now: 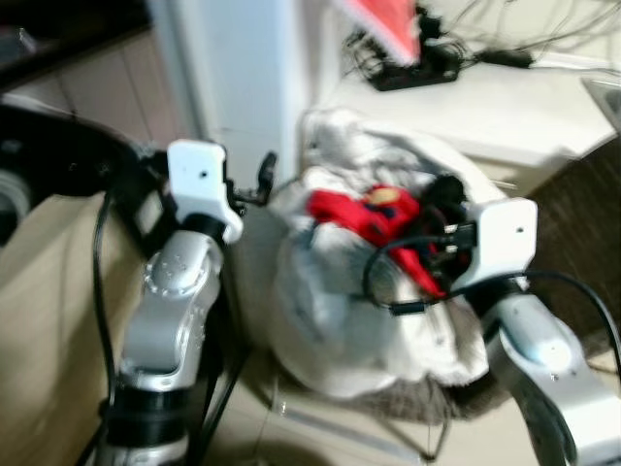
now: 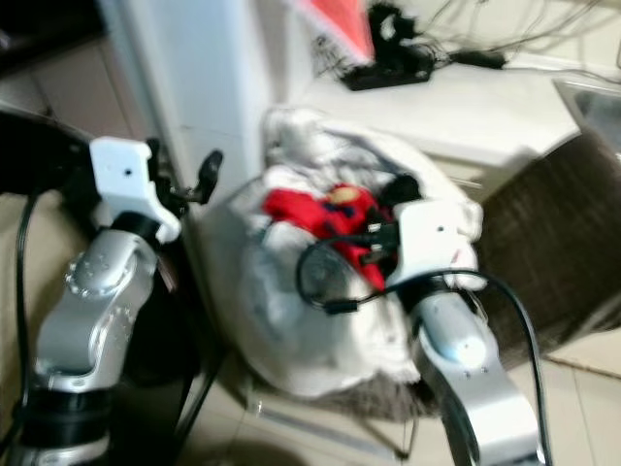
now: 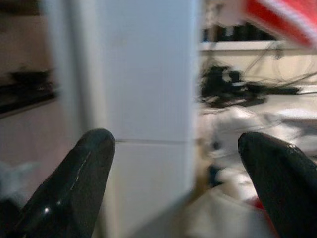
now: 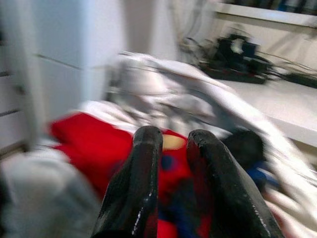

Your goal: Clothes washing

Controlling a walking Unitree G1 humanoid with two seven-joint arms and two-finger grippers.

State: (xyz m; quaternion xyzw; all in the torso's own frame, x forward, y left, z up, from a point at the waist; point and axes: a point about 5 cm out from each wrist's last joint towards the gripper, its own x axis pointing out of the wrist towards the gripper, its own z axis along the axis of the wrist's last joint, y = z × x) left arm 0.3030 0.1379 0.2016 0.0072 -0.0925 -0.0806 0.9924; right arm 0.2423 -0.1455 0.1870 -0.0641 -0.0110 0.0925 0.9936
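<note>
A heap of laundry (image 1: 369,291) — white cloth with a red garment (image 1: 364,216) on top — is seen piled beside a white pillar (image 1: 243,87); no washer is discernible. The right gripper (image 4: 171,148), fingers nearly closed and empty, is held over the red garment; the left gripper (image 3: 183,163), fingers wide, is pointed at the pillar — loading evidently remains.

Soft cloth, glossy plastic, brushed metal

Rumpled white cloth pile (image 1: 369,320) holds a red fabric garment (image 1: 364,214); right tool (image 4: 171,148) fingers look glossy black; arms silvery metal; white surface (image 1: 505,107) smooth, matt.

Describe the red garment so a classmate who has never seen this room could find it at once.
Start at the tall white pillar and look just to its right, where a heap of white laundry sits. The red garment lies on top of that heap, by the right gripper; it is the one bright red piece among pale cloth.
</note>
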